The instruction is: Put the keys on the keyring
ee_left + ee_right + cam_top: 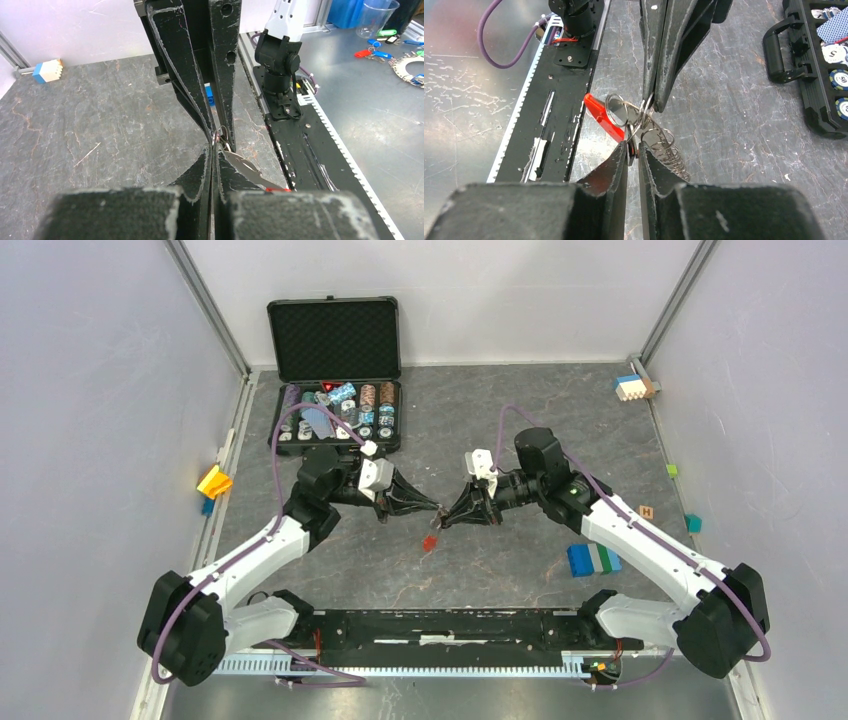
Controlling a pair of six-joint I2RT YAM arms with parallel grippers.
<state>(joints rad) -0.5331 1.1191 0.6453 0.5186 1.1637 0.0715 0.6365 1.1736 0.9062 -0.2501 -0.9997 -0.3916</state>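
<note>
My two grippers meet tip to tip above the middle of the table. My left gripper (432,508) (216,146) is shut on the keyring's thin silver ring (223,134) (616,110). The keyring's red tag (429,542) (601,117) hangs below the ring. A silver coil of wire loops (670,154) hangs beside it. My right gripper (452,516) (633,148) is shut on a small dark piece at its tips, seemingly the key's black head, pressed against the ring. A flat silver blade (246,168) slants down from the left fingertips towards the tag.
An open black case (335,340) with poker chips and cards stands at the back left; its handle shows in the right wrist view (775,50). A blue-green-white block (593,558), a small H cube (646,511), a yellow block (214,481) and the arms' black base rail (430,625) surround the work spot.
</note>
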